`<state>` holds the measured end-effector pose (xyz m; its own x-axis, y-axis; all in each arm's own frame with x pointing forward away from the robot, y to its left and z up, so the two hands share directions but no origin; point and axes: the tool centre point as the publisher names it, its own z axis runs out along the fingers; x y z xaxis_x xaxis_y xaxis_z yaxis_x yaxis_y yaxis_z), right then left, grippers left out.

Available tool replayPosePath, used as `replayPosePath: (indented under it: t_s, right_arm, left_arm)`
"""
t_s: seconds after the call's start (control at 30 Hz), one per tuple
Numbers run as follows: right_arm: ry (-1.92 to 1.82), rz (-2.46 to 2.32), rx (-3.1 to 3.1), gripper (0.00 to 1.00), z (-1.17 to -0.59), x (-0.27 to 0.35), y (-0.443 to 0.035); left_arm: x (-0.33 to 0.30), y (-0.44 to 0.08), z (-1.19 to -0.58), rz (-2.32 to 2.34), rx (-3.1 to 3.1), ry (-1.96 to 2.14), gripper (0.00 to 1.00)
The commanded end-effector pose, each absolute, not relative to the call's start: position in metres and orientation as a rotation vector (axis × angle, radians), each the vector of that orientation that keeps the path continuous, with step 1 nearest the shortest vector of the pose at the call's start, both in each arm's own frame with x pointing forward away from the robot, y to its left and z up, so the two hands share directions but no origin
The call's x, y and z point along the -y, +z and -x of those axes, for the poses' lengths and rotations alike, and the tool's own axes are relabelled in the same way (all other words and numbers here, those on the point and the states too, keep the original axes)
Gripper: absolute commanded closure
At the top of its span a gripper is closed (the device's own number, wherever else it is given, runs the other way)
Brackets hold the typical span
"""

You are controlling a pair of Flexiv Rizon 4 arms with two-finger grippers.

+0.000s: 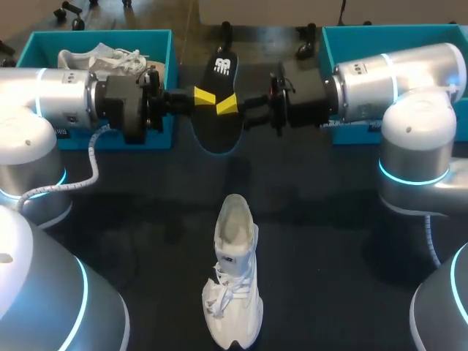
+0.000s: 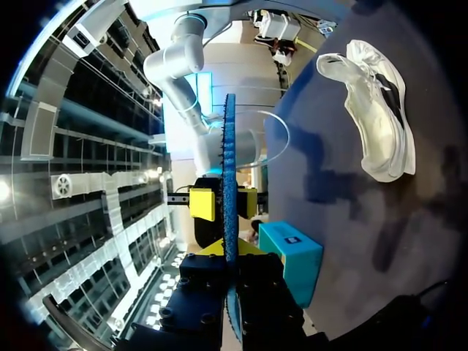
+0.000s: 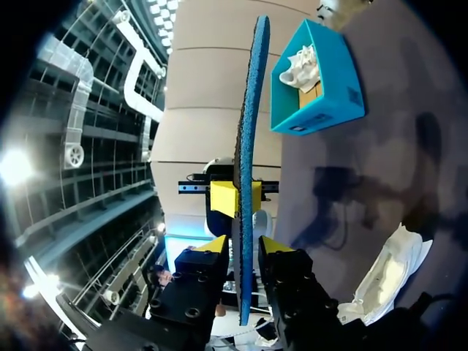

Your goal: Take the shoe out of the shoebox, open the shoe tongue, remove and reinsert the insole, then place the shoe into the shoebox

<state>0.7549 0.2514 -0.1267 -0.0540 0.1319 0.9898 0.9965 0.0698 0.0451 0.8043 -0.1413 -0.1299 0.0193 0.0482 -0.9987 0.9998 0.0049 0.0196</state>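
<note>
While the white lace-up sneaker (image 1: pixel 234 281) stands on its sole on the dark desk (image 1: pixel 329 278) nearest me, the left gripper (image 1: pixel 205 96) and right gripper (image 1: pixel 227 107) beyond it both clamp the black foam insole (image 1: pixel 218 130) mid-air, with 2 teal cardboard shoeboxes (image 1: pixel 157 44) farthest back.

Insole (image 1: pixel 219 73) between left pincer (image 1: pixel 205 96) and right pincer (image 1: pixel 227 107), shoe (image 1: pixel 234 281) before them

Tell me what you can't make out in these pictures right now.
Inside of the right shoebox: head view, the right arm covers it.
Faces of the insole: both wrist views show only its edge.
Middle of the insole: head view, left gripper and right gripper cover it.
</note>
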Motion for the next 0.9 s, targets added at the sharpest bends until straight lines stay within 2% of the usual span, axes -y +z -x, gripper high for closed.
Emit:
replayPosePath:
  t_s: [0.03,0.3,0.7,0.9]
  right_arm:
    - [-1.134,1.236,1.374,0.76,-0.7532,-0.2535,-0.1271]
    - [-1.135,1.231,1.376,0.78,-0.7532,-0.2547,-0.1268]
    - [-1.144,1.229,1.362,0.85,-0.7515,-0.2546,-0.13]
    - [-1.149,1.23,1.356,0.82,-0.7507,-0.2549,-0.1304]
  left_arm:
    - [0.142,-0.1307,-0.8047,-1.25,-1.228,-1.167,1.0]
    - [0.1427,-0.1313,-0.803,-1.252,-1.223,-1.167,1.0]
    - [0.1438,-0.1324,-0.8021,-1.252,-1.222,-1.169,1.0]
    - [0.1443,-0.1325,-0.8017,-1.252,-1.22,-1.164,1.0]
